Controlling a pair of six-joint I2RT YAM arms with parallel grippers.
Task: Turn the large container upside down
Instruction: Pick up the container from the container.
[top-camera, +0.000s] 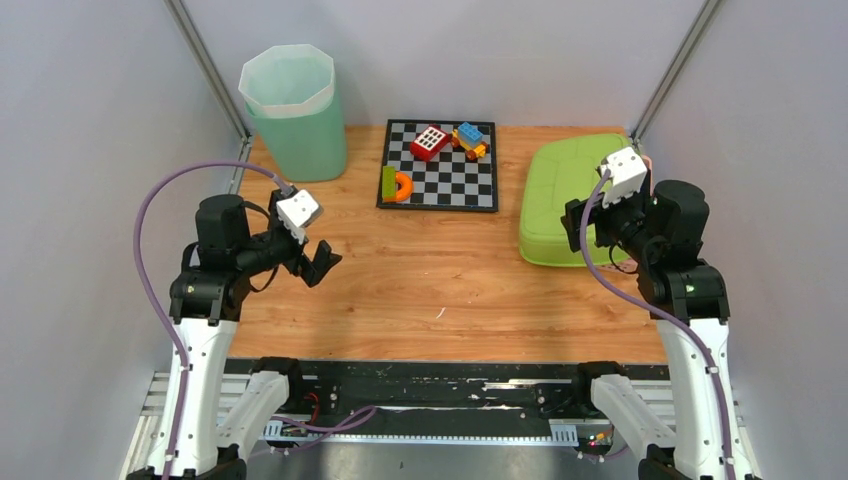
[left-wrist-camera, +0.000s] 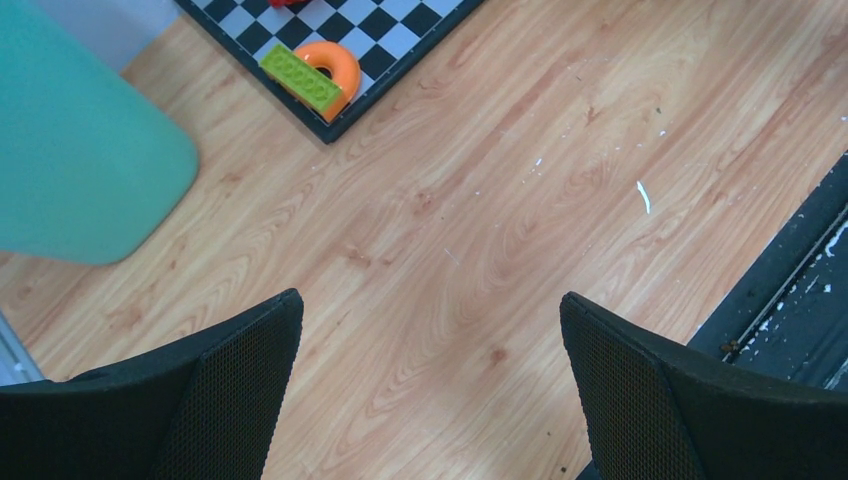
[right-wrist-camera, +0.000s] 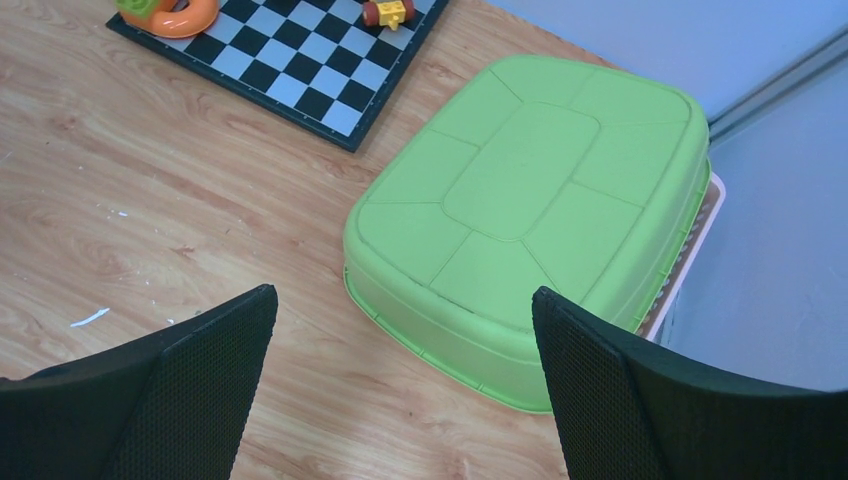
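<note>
The large lime-green container (right-wrist-camera: 520, 215), a rounded-rectangular tub, lies upside down at the right side of the bench (right-wrist-camera: 150, 220), panelled base facing up, rim down on the wood.

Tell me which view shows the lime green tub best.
Right wrist: the lime green tub is in the frame almost whole, with its flat base facing up. Top external shows it at far right, its right side partly hidden behind the right arm. Left wrist doesn't show it.
</note>
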